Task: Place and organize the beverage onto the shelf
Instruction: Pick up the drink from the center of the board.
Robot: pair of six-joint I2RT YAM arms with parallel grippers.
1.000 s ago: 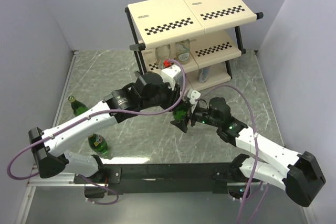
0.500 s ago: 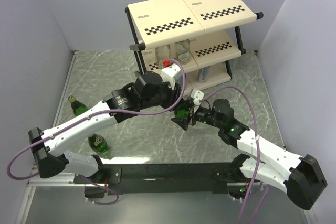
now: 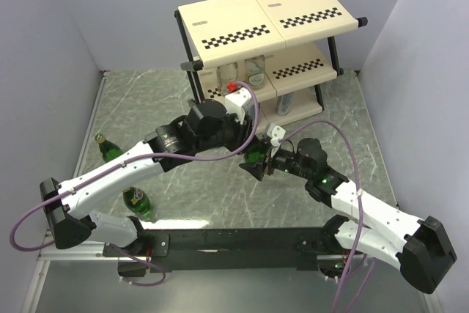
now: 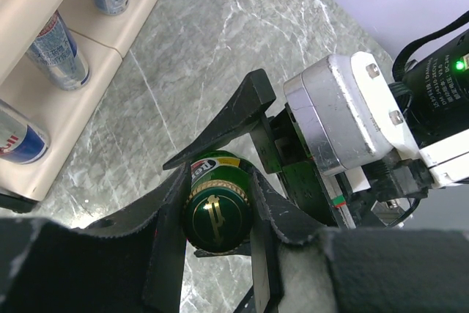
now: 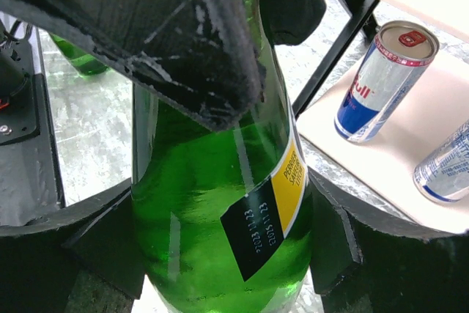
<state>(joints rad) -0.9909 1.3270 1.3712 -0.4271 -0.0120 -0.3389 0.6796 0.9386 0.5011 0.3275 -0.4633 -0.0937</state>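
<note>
One green glass bottle (image 5: 209, 181) sits upright over the bench (image 3: 183, 188), just in front of the shelf (image 3: 264, 16), its capped neck clamped in the left hand (image 4: 216, 194); the right hand (image 5: 220, 243) hugs its body, grip uncertain, I cannot tell

A grey-green marbled tabletop (image 3: 146, 100) fills the view, white veins streaking across it. Plain pale lavender surfaces box it in: the left wall (image 3: 37, 71), the far wall (image 3: 132, 5) and the right wall (image 3: 425, 71), all under soft, even light.
</note>
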